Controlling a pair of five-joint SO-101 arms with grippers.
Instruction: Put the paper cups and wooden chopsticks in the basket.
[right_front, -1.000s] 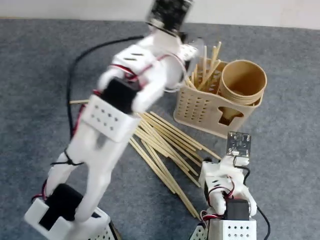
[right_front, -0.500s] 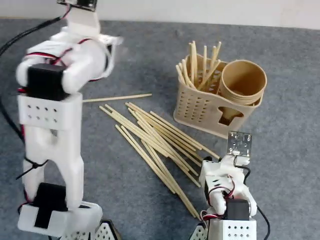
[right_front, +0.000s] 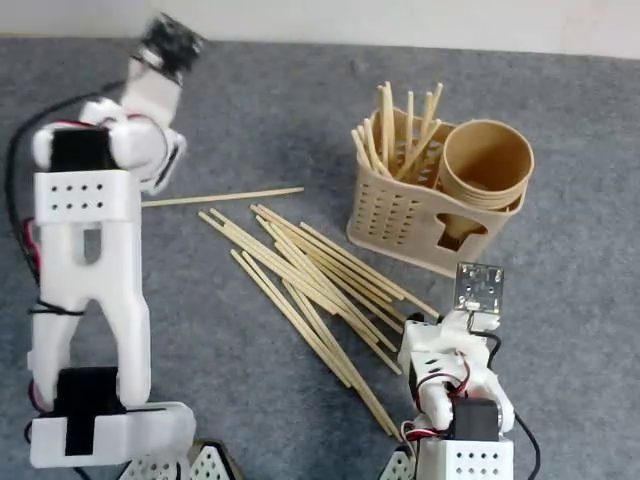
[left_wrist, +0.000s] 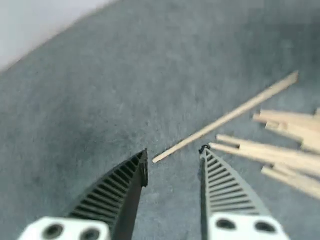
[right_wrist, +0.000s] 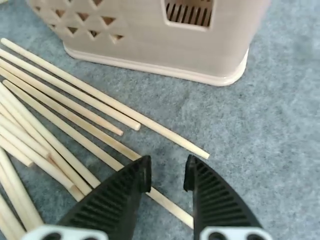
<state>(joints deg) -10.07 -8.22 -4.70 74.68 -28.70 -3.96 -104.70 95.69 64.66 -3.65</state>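
A beige basket (right_front: 400, 215) stands at the back right with stacked paper cups (right_front: 487, 160) and several wooden chopsticks (right_front: 395, 130) upright in it. Many loose chopsticks (right_front: 310, 280) lie fanned on the grey carpet, and a single chopstick (right_front: 225, 195) lies apart to their left. My left arm (right_front: 90, 190) stands at the far left. Its gripper (left_wrist: 173, 153) is open and holds nothing, hovering over the near end of that single chopstick (left_wrist: 230, 114). My right gripper (right_wrist: 166, 172) is slightly open and holds nothing, low over loose chopsticks (right_wrist: 65, 100) beside the basket (right_wrist: 125, 35).
Grey carpet (right_front: 280, 100) covers the table, with bare room at the back left and along the right side. The right arm's base (right_front: 460, 440) sits at the front right, and a black cable (right_front: 15, 200) runs beside the left arm.
My left arm has swung from above the basket to the far left and tipped down over the single chopstick. The right arm has not moved.
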